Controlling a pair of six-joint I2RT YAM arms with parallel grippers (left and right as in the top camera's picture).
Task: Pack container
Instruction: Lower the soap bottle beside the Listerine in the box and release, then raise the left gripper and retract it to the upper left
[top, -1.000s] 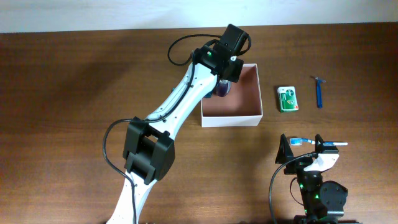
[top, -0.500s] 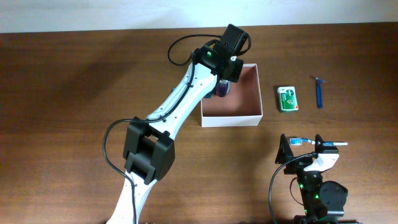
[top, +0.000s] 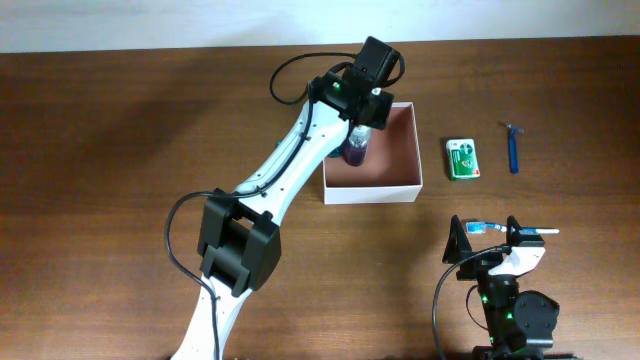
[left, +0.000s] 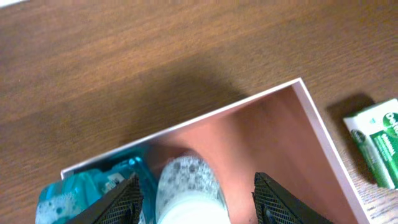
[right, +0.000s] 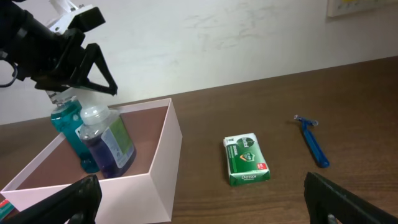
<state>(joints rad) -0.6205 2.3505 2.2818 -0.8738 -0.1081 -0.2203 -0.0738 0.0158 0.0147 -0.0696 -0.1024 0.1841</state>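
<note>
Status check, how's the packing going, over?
Left gripper open over container, purple bottle inside beside teal bottle. Right gripper open. Green pack, razor on table. Nothing blocking.

Our left gripper (left: 196, 200) has spread its jaws wider than a second ago, and we now see gaps on both sides of the purple bottle (top: 355, 151). From overhead, more of the bottle shows from under the gripper, sitting slightly nearer the container's (top: 372, 191) front wall.

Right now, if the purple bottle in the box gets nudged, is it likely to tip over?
Possibly: the purple bottle stands upright in the container, taller than wide, so a push near its cap could tip it. The teal bottle beside it might prop it.
</note>
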